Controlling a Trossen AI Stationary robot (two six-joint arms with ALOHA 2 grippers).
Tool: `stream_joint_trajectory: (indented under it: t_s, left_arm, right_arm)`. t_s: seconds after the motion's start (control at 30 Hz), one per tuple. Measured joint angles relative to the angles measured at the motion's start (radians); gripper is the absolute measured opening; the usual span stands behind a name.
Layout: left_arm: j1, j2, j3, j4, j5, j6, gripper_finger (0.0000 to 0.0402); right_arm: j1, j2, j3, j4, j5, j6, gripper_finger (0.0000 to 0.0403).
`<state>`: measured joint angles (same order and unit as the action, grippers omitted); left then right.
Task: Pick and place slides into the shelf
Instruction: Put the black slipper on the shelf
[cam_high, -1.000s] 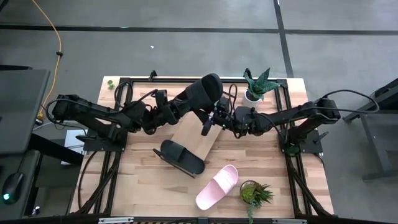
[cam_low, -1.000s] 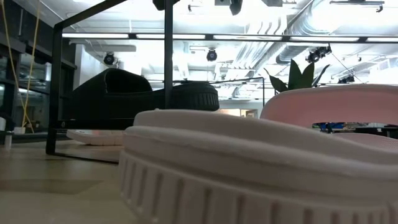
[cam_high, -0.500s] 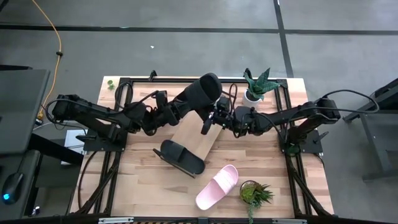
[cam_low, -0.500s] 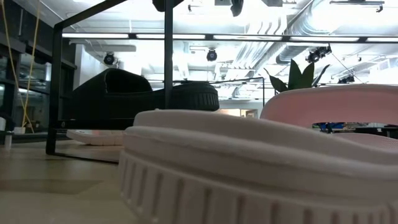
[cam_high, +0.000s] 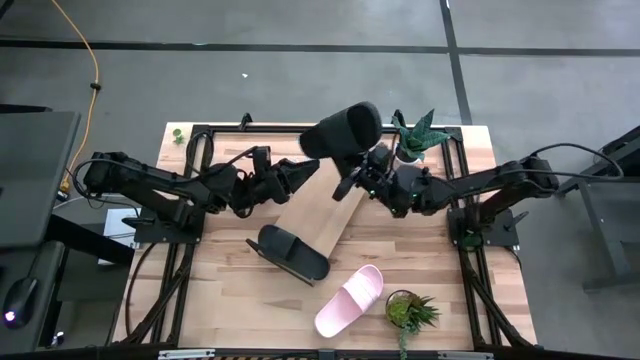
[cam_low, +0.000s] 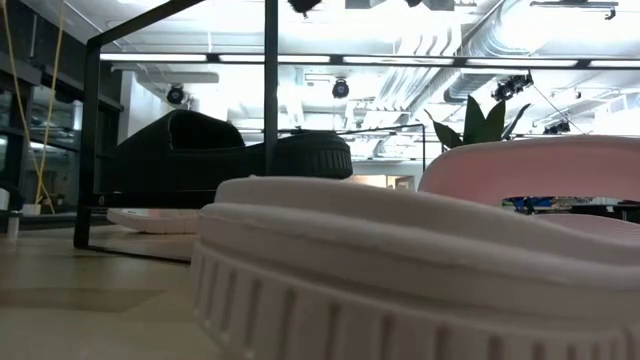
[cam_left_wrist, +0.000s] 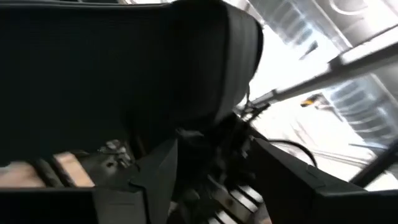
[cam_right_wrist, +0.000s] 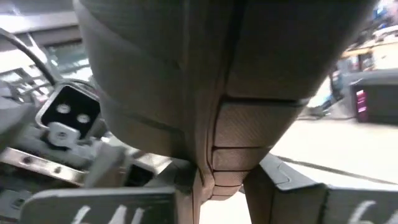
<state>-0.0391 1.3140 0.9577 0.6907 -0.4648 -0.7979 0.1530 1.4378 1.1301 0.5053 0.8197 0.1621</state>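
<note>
Right claw (cam_high: 352, 183) grasping a black slide (cam_high: 343, 133) aloft above the shelf (cam_high: 315, 214); left claw (cam_high: 296, 176) released nearby. Black slide (cam_high: 291, 253) and pink slide (cam_high: 349, 300) unplaced on tabletop (cam_high: 215, 290).

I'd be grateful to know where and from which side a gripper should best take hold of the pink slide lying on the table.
Probably the pink slide's wide strap, taken from above: it lies sole-down and the strap arches over the footbed, giving fingers an edge to close across. Its open sides look freer than the end near the small potted plant.
</note>
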Motion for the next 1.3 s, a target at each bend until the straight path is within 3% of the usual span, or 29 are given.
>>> stream_joint_trajectory:
  t_s: [0.17,0.33,0.53,0.83,0.97,1.3]
  left_arm:
    - [0.0,-0.018,0.0,0.003,0.134,-0.019,0.0195]
    - [0.0,-0.044,0.0,-0.016,0.342,-0.022,0.0173]
    - [0.0,-0.066,0.0,-0.106,0.575,-0.074,0.014]
    - [0.0,-0.102,0.0,-0.354,0.769,-0.088,0.0083]
    - [-0.011,-0.125,0.0,-0.485,0.798,-0.08,0.0059]
    - [-0.076,-0.181,0.001,-0.74,0.681,-0.021,0.002]
  right_arm:
    - [0.001,-0.109,0.001,-0.207,0.002,0.055,0.006]
    - [-0.026,-0.196,0.001,-0.509,-0.121,0.241,0.006]
    - [-0.109,-0.197,0.001,-0.706,-0.427,0.448,0.006]
    - [-0.242,-0.125,0.001,-0.756,-0.879,0.539,0.006]
    - [-0.282,-0.101,0.001,-0.763,-1.018,0.548,0.006]
    - [-0.338,-0.002,0.001,-0.778,-1.288,0.574,0.006]
